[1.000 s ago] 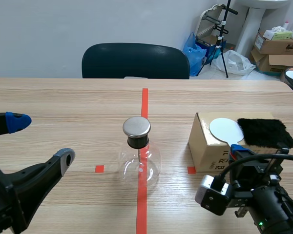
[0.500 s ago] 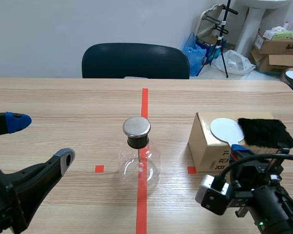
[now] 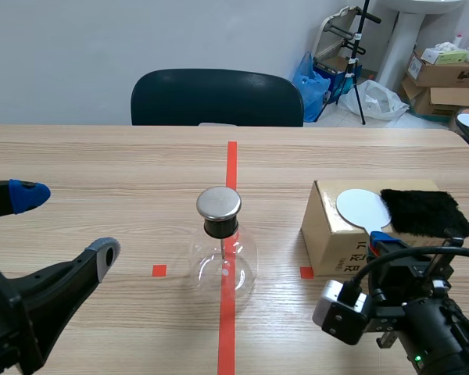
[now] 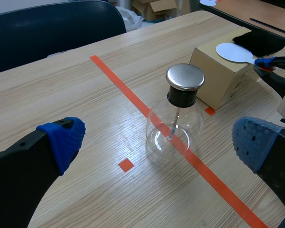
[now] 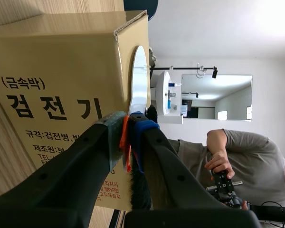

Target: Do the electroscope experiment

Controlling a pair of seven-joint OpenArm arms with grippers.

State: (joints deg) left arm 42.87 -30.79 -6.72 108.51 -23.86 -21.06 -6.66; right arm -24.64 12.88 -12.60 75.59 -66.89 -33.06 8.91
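Observation:
The electroscope, a round glass flask with a metal cap, stands on the red tape line at the table's middle. In the left wrist view the electroscope sits just ahead of my left gripper, whose fingers are wide open and hold nothing. A cardboard box at the right carries a white disc paddle and a black fur cloth. My right gripper is at the box's near edge. In the right wrist view the right gripper is shut on the paddle's orange handle, with the white disc edge-on.
A dark chair stands behind the table's far edge. Cardboard boxes and a tripod sit on the floor at the back right. A person shows beyond the box in the right wrist view. Small red tape squares mark the table.

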